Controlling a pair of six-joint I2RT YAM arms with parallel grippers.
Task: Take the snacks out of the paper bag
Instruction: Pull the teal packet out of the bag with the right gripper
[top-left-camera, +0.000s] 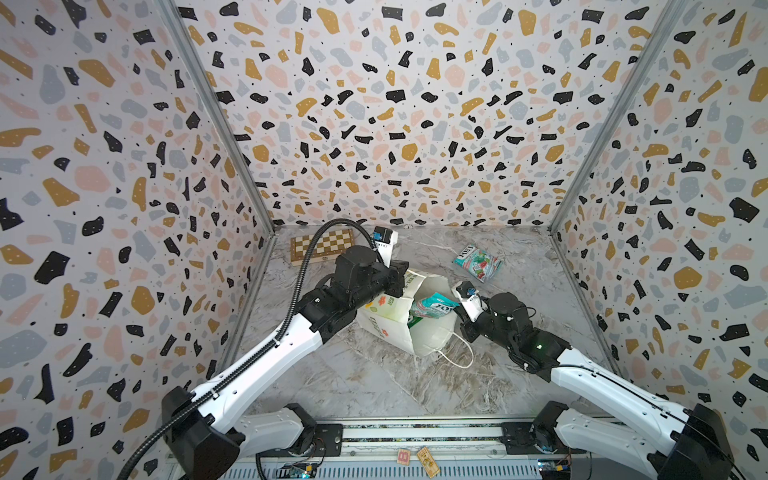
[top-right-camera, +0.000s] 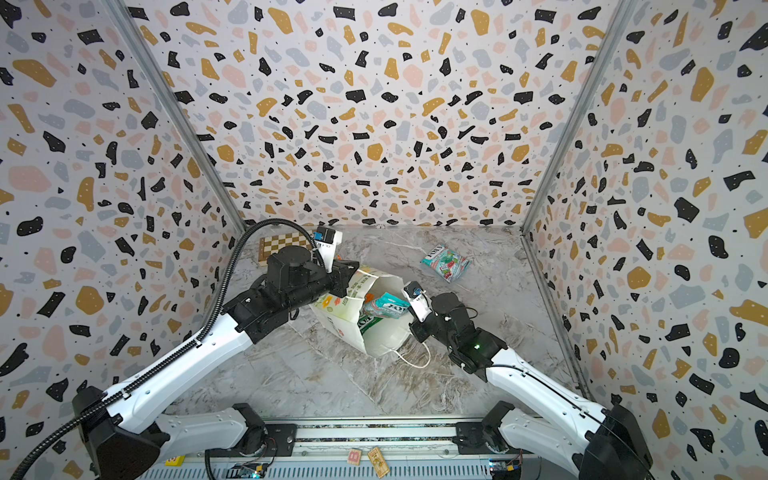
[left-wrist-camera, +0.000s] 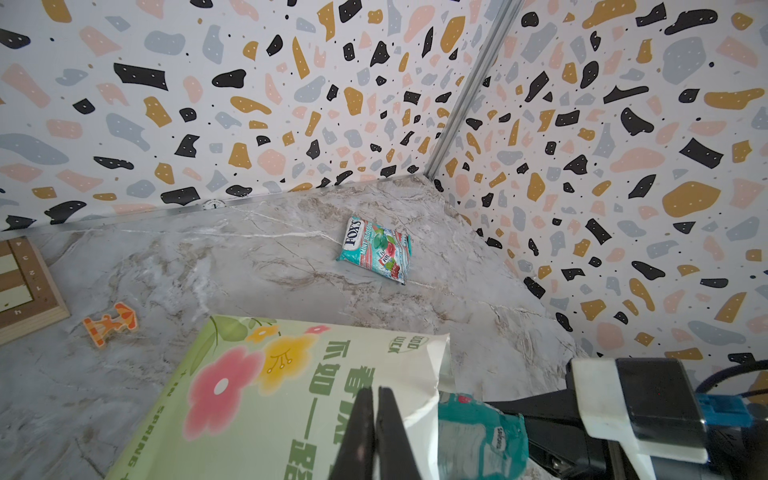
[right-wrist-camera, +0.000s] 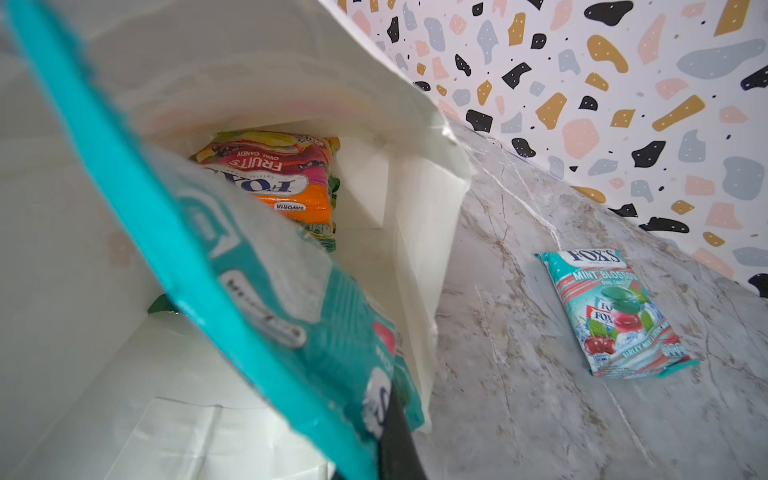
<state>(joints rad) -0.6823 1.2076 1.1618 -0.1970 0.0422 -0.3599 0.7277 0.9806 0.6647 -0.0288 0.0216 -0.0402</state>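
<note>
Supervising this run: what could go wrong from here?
The right pincer grips the teal packet only by its edge; it might slip back inside. The left pincer pinches the paper bag at its thin rim, which could tear. The orange packet sits deep inside, hard to reach.

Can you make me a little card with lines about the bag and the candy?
bag: paper bag, tipped over on the marble table, mouth open
left gripper: shut on the bag's rim
right gripper: shut on held teal packet at the bag's mouth
already out: loose teal packet, flat on the table
still inside: orange packet, deep in; more may be hidden
</note>
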